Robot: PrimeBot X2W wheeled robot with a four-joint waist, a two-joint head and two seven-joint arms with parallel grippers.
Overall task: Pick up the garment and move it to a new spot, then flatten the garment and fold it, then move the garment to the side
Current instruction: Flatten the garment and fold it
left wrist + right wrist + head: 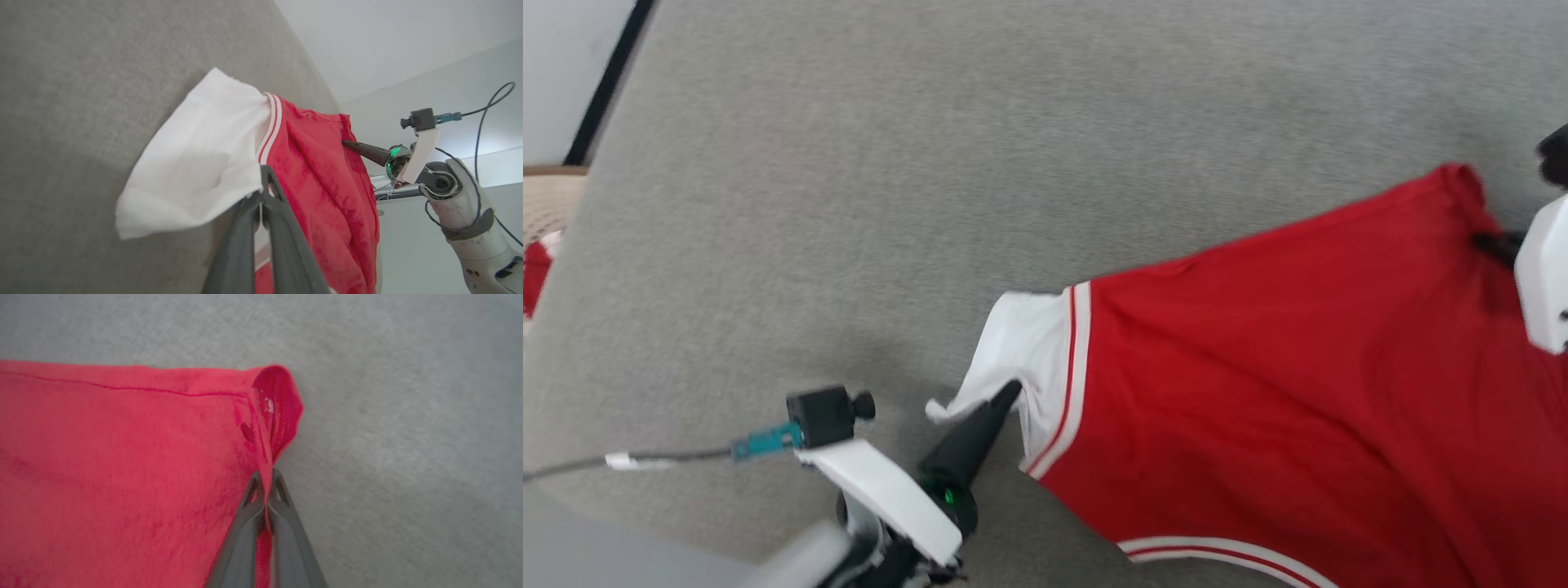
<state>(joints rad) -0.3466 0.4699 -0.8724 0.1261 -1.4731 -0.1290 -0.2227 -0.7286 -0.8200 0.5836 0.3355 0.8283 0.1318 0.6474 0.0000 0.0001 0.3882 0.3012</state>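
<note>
The garment is strung out between the two tools right now, over a grey fabric surface. The left tool is clamped tight on the edge of the white sleeve, just short of the striped trim. The right tool is pinched closed on a red hem corner, with a little flap of cloth poking out past its tips. So both tools have cloth and neither has any gap to speak of.

Progress-wise I'd call this the early part: the shirt is grabbed and looks like it's being carried or stretched out. It isn't flat yet; there are soft ripples running between the tools, and the sleeve is bunched where the left tool holds it. I can't tell how much of the body is actually resting on the surface. No fold anywhere, and the move to the side hasn't happened either.

Room looks fine. There's plenty of bare grey ahead of both tools and out beyond the left one, so spreading it that way should be easy. The surface's edge is well off past the left tool. Past the right tool's corner the wrist view shows more bare grey, though how far that runs I can't tell.
</note>
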